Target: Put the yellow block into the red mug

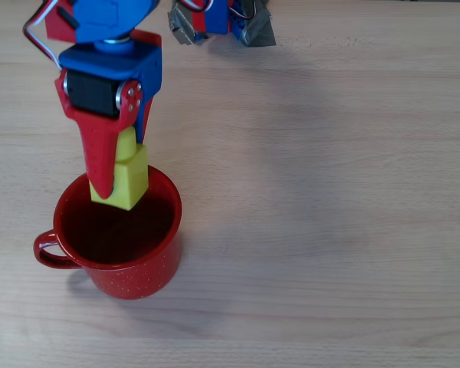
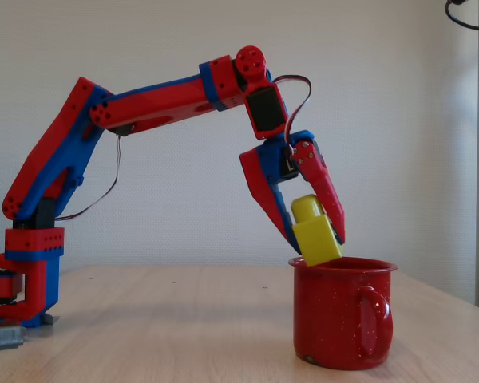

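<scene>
We see the gripper (image 2: 318,239) closed on the yellow block (image 2: 314,231), its two fingers pressing the block from either side with no gap showing between fingers and plastic. In the fixed view the block is tilted, its round stud pointing up and toward the arm, and its lower corner sits right at the rim of the red mug (image 2: 343,319) (whether it touches the rim we cannot tell). In the overhead view the yellow block (image 1: 126,180) lies over the far edge of the red mug (image 1: 130,261), partly above the dark inside, with one red finger (image 1: 100,161) running down its left side to a narrow tip that reaches over the mug's opening.

In the fixed view the arm (image 2: 152,104) rises from its base at the left, leans up and to the right, then bends sharply at the wrist so the gripper points down and to the right at the mug. The gripper in the overhead view (image 1: 115,180) comes in from the top of the picture.

The mug stands upright on a pale wooden table (image 2: 168,327), its loop handle at the left in the overhead view and facing the camera in the fixed view. Behind the table we see a plain light wall (image 2: 383,96).
</scene>
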